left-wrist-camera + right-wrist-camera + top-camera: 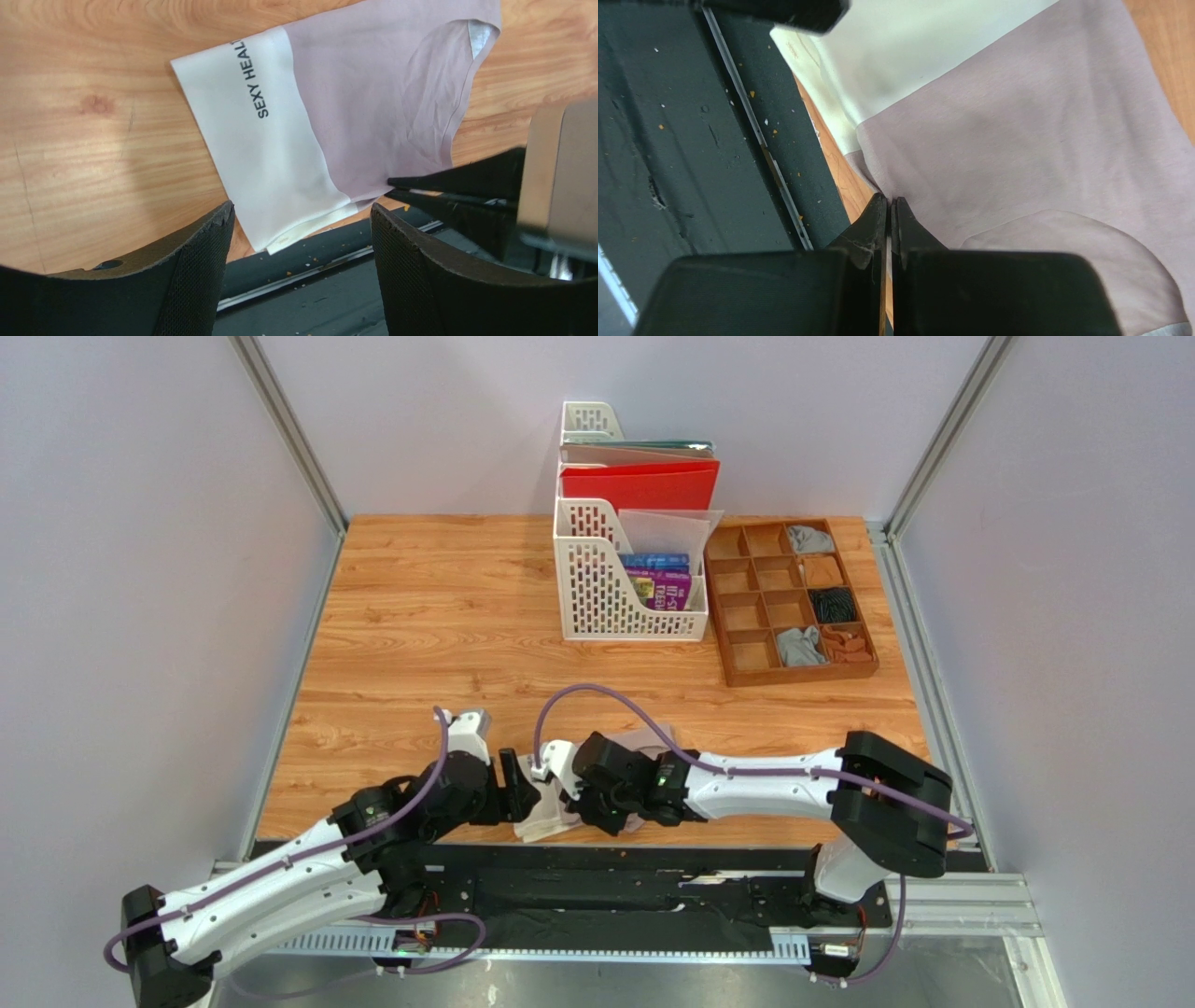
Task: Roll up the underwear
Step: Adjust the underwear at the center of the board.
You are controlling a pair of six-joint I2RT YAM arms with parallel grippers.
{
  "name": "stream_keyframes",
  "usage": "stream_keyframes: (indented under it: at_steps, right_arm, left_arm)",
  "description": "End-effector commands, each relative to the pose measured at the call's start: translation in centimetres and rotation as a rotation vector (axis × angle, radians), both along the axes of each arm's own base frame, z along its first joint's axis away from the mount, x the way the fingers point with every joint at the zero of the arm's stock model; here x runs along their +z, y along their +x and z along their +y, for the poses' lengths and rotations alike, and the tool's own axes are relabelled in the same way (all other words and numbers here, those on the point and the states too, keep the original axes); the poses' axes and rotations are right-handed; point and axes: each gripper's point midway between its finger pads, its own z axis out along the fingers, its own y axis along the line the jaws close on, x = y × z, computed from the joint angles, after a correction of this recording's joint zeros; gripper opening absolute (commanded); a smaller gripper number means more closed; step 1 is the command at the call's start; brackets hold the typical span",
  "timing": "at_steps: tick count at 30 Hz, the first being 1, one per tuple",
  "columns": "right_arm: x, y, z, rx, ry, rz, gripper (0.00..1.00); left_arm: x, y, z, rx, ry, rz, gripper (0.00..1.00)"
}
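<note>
Pale pinkish-beige cloth underwear [379, 105] with a cream edge band lies flat at the near edge of the wooden table [91, 105], between both arms. Left gripper [300, 217] hangs over the band, fingers spread wide and holding nothing. Right gripper [889, 204] is clenched tight at the pink hem, seemingly nipping the cloth's edge.

a pale pink underwear [379, 105] with a white band printed "sexy heal" lies flat on the wooden tabletop [91, 105], its lower corner hanging over a dark rail [309, 280]. the left gripper [302, 213] hovers with its jaws wide apart and nothing between them. at right, the right gripper [403, 189] has its thin black tips pinched together on the garment's edge.
</note>
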Motion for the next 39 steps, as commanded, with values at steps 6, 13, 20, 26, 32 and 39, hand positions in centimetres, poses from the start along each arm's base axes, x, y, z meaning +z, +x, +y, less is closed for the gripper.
stream_keyframes:
  at_steps: [6,13,20,26,32,39]
  right_arm:
    - [3.8,1.8,0.8,0.025,0.106,0.136,0.00]
    - [4.2,3.0,0.9,0.053,0.076,0.173,0.00]
    - [4.1,3.8,1.1,0.068,0.063,0.195,0.00]
    - [3.9,4.4,1.2,0.057,0.070,0.215,0.00]
    - [3.6,4.6,1.1,0.050,0.070,0.230,0.00]
    - [3.3,5.0,1.4,0.049,0.065,0.238,0.00]
  left_arm:
    - [2.0,1.4,-1.2,-0.147,-0.021,-0.224,0.77]
    - [1.7,1.3,-3.5,-0.283,-0.048,-0.302,0.83]
    - [0.7,2.9,-4.4,-0.328,0.064,-0.334,0.86]
    - [-0.4,2.3,-6.1,-0.440,0.074,-0.311,0.87]
    - [-0.8,1.5,-6.6,-0.490,0.054,-0.299,0.87]
    - [-1.0,0.1,-7.7,-0.582,0.013,-0.269,0.87]
